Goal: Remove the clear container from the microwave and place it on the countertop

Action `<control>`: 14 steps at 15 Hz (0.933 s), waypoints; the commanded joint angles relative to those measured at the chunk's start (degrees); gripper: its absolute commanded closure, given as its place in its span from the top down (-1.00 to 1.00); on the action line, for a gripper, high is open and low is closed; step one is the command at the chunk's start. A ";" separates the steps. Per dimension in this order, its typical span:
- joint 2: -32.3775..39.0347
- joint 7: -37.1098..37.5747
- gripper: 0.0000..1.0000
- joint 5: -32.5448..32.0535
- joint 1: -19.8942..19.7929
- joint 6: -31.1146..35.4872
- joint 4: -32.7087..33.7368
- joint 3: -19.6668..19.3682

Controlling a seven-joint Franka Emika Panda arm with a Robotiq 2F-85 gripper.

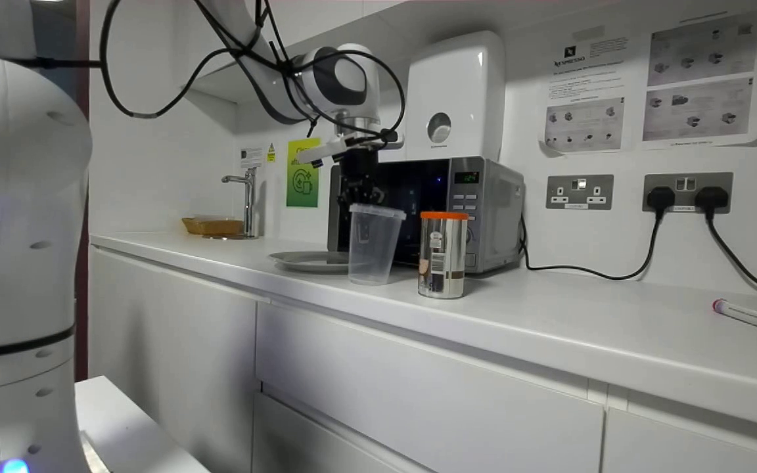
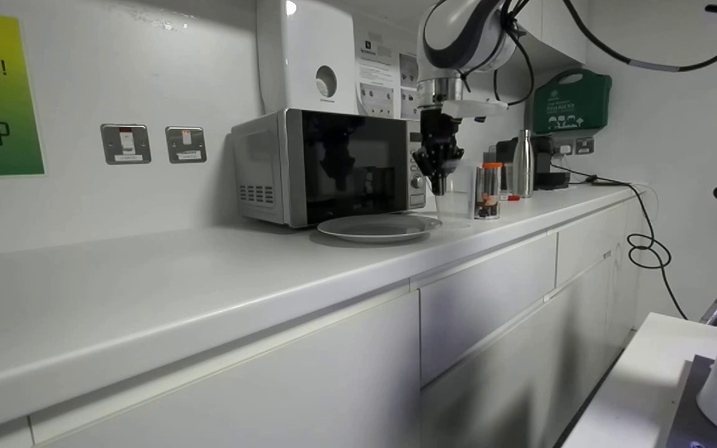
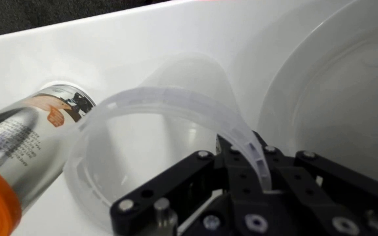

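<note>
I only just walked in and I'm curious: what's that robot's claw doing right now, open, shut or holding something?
Gripper: closed, holding the clear container by one side of its rim.

container (image 1: 374,247): colourless (faintly milky) | microwave (image 2: 296,168): silver-grey | countertop (image 2: 147,292): white | can lid (image 1: 444,215): orange

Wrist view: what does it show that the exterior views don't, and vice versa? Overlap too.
Only the wrist view: a look down into the tumbler, with the gripper closed on its rim.

Only the exterior views: the closed microwave and the dispenser, in both; the tap in an exterior view.

Shared by all: tumbler, gripper, can, plate, countertop.
</note>
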 commanded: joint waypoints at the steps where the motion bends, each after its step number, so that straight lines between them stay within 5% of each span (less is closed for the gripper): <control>1: -2.75 2.14 -0.90 -1.91 -1.41 3.03 -3.18 1.28; 2: -2.87 2.32 -0.39 -2.05 -1.56 3.22 -3.43 1.39; 4: -3.08 2.24 -0.30 -2.08 -1.72 3.31 -3.74 1.53; 12: -3.29 2.28 0.94 -2.21 -2.23 2.57 -3.90 1.57; 14: -3.06 3.17 1.00 -2.70 -2.66 0.08 -1.99 1.72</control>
